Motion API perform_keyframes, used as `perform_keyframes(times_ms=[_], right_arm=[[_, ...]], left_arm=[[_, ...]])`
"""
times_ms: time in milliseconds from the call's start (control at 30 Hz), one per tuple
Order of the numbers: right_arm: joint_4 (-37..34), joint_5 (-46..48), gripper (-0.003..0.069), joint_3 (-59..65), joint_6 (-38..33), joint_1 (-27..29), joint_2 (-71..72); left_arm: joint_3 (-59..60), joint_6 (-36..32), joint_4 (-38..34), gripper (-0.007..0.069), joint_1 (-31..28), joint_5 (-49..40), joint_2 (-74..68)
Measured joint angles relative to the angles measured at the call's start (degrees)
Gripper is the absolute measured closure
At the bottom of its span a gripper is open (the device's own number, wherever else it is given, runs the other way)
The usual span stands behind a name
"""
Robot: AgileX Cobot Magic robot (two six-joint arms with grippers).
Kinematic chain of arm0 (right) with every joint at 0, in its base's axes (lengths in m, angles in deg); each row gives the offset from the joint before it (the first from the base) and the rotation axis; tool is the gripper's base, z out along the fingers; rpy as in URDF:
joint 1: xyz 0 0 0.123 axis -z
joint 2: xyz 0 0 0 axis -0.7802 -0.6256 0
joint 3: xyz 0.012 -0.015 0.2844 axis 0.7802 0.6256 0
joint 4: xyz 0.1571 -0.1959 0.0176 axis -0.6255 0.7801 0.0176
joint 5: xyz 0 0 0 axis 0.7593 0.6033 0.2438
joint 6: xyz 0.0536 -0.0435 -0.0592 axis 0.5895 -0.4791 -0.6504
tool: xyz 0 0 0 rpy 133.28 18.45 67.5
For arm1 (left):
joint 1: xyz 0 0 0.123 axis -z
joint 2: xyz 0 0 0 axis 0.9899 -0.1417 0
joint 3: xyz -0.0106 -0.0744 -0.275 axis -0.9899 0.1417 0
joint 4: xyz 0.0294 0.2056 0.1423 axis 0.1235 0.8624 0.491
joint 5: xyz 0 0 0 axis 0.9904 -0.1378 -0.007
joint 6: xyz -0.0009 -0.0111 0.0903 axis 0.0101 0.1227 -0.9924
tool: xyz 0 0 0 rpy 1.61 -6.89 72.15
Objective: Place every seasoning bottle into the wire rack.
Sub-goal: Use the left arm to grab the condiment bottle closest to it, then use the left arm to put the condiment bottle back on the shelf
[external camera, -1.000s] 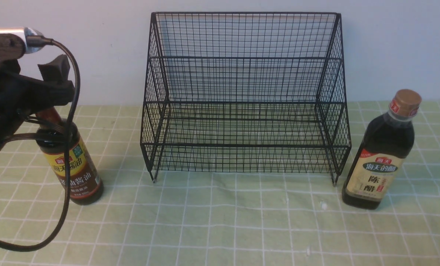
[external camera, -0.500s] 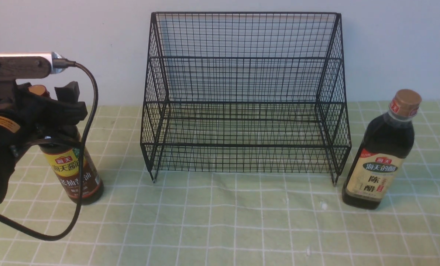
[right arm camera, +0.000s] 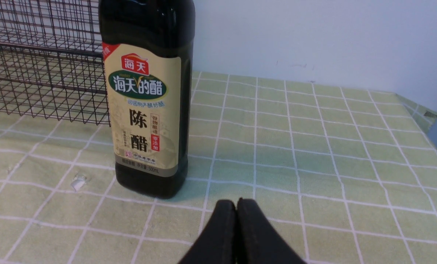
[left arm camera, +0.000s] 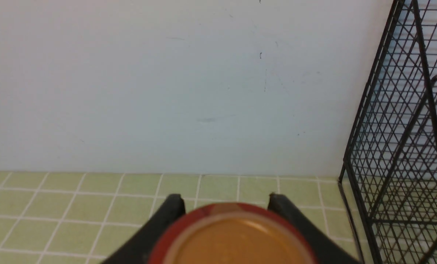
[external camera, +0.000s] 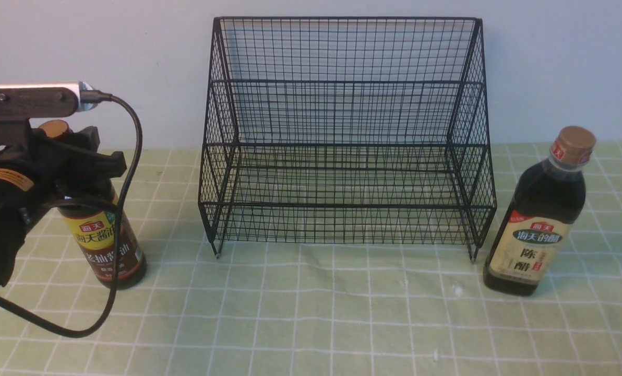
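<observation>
The left claw (left arm camera: 227,205) is closed around the neck of the soy sauce bottle (external camera: 102,240), near the tabletop's (external camera: 300,313) left edge; lifting it over the wire rack's (external camera: 347,205) front rail seems next. The right claw (right arm camera: 237,205) is shut, empty, the vinegar bottle (external camera: 535,230) standing toward the right edge.

In the front view, the black left tool (external camera: 89,149) is covering the neck of the slim dark bottle with a yellow-and-brown label (external camera: 99,235), and a black cable (external camera: 133,172) is crossing that label. In the left wrist view, the lower edge is cutting off the bottle's blurred orange-brown cap (left arm camera: 238,242); in the right wrist view, the upper edge is cropping the wider dark bottle with a beige label (right arm camera: 147,110).
</observation>
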Motion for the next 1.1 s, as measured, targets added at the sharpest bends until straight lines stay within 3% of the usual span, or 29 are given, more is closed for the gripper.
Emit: perform_keyframes(times_ms=[167,367,800,1100], right_arm=[[0.0,0.0,0.0673,0.0,0.0,0.0,0.0],[0.0,0.0,0.0673,0.0,0.0,0.0,0.0],[0.0,0.0,0.0673,0.0,0.0,0.0,0.0],[0.0,0.0,0.0673,0.0,0.0,0.0,0.0]], left_arm=[[-5.61,-0.05,0.05,0.0364,0.0,-11.99,5.08],[-19.58,0.08,3.13,0.0363,1.14,-19.06,9.8],[-40.38,0.35,5.14,0.0363,13.84,-23.22,0.15],[-48.28,0.5,5.25,0.0363,17.81,-23.22,-12.6]])
